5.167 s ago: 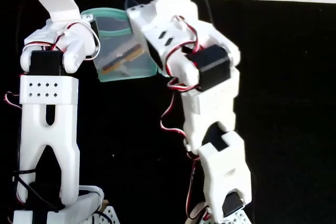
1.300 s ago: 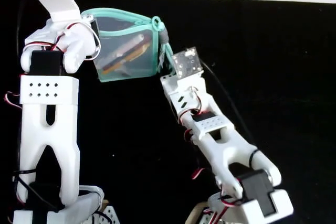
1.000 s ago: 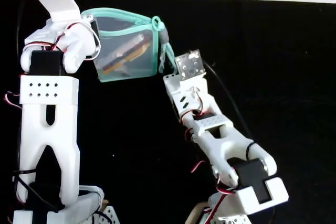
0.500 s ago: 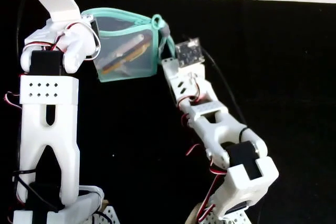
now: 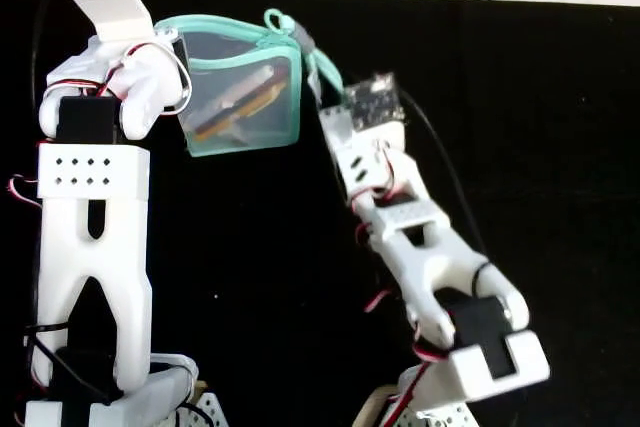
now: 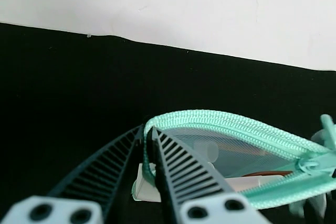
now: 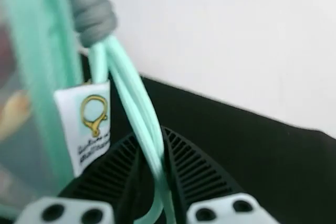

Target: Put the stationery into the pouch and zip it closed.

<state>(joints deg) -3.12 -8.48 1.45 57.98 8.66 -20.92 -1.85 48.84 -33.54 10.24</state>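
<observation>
- The pouch (image 5: 268,132) is at about 11 o'clock on the bench (image 5: 520,97) in the high view, held between the two arms. We cannot tell if it rests on the bench or hangs just above it.
- The stationery (image 5: 238,99) is already inside, lying slantwise behind the clear wall. We judge the loading step done.
- The left tool (image 6: 148,129) is clamped tight on the pouch's teal rim, at the pouch's 9 o'clock end.
- The right tool (image 7: 152,142) is pinched on the teal pull cord (image 7: 134,98), off the pouch's 3 o'clock side. The cord runs up to a grey bead (image 5: 303,39) at the pouch's 1 o'clock corner.
- The zipper slider (image 6: 310,163) sits at the far end from the left tool. We cannot tell how much of the zip is shut.
- The step in hand is the zipping, by our judgement.
- The next move calls for the right tool to draw the cord in line with the teeth, not sideways. The left tool has to anchor the rim so the pouch stays taut.
- The thin cord may slip in the pinch.
</observation>
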